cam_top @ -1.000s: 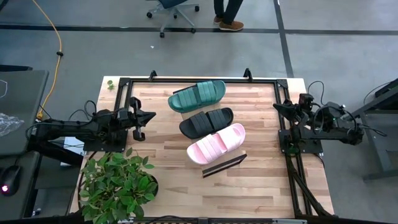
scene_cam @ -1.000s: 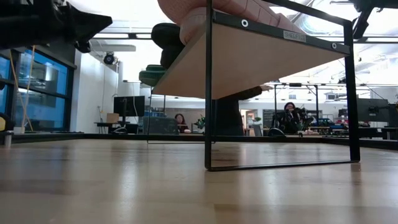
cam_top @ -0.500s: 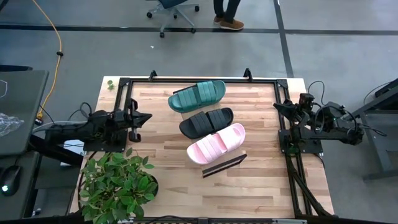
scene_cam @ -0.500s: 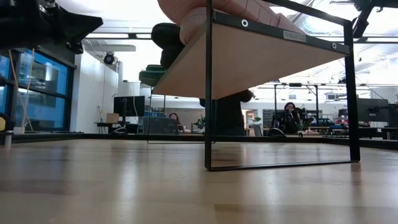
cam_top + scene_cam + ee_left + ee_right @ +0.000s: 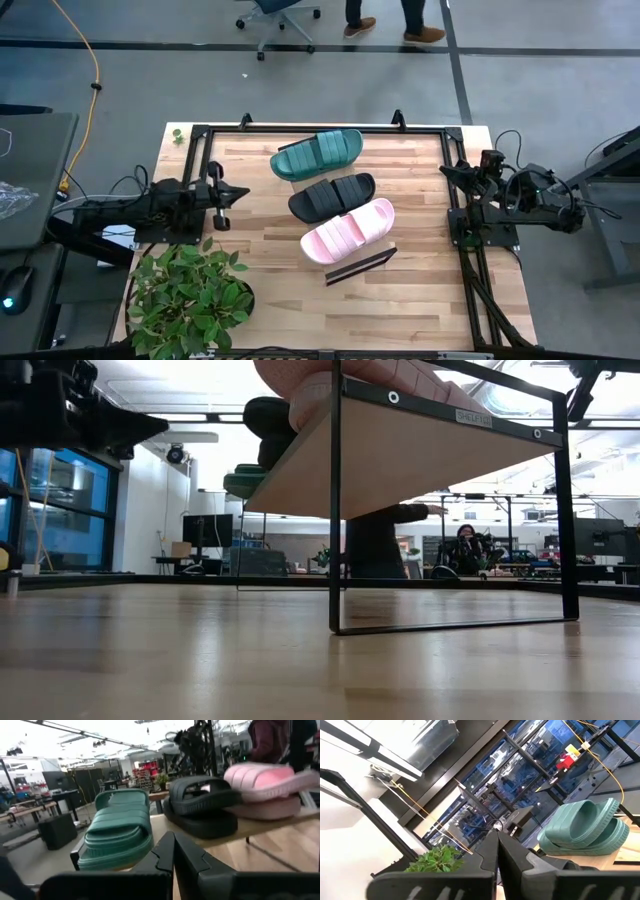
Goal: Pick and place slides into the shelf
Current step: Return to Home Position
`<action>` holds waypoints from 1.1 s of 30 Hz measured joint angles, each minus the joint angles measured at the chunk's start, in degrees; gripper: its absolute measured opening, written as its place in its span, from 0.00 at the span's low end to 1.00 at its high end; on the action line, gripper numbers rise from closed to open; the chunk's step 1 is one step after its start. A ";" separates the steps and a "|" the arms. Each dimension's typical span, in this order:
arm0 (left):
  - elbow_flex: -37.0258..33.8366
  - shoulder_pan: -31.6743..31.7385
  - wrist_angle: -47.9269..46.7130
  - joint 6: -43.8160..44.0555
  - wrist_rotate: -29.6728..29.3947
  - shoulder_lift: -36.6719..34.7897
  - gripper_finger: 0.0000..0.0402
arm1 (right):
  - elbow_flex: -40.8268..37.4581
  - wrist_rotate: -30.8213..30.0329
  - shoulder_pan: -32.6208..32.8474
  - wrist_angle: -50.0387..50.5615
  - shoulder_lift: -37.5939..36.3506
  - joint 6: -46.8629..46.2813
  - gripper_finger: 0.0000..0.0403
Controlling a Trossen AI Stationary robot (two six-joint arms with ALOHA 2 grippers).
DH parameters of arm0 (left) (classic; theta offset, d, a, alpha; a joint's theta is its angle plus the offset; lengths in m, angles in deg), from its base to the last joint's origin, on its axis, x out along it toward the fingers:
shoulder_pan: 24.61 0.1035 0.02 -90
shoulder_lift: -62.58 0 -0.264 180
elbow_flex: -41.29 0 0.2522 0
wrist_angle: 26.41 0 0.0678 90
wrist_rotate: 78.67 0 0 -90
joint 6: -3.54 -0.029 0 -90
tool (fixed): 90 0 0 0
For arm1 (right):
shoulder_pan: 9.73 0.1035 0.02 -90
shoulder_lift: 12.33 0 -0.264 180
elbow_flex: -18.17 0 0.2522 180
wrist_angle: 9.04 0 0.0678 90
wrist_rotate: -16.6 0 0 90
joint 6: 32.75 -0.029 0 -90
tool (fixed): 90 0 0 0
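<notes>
The left pincer (image 5: 240, 193) is off to the left of the shelf (image 5: 400, 460). It is closed tight with nothing in it. On the shelf, in a row, lie the green slide (image 5: 317, 155) at one end, the black slide (image 5: 332, 196) in the middle and the pink slide (image 5: 349, 230) at the other end. The right pincer (image 5: 445, 171) is off to the shelf's right, closed tight too, and empty.
</notes>
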 joint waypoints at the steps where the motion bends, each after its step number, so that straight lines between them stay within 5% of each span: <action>1: -0.02 0.00 -0.56 -0.73 0.00 0.00 0.00 | 0.00 0.00 0.01 0.00 0.00 -0.24 0.00; 21: 0.00 0.00 -6.52 -4.70 3.25 0.37 0.00 | 0.02 -1.16 0.00 -0.55 0.00 -1.09 0.00; 33: 0.00 0.01 -6.43 -3.43 3.50 0.35 0.00 | 0.07 4.54 0.00 -11.46 0.00 12.01 0.00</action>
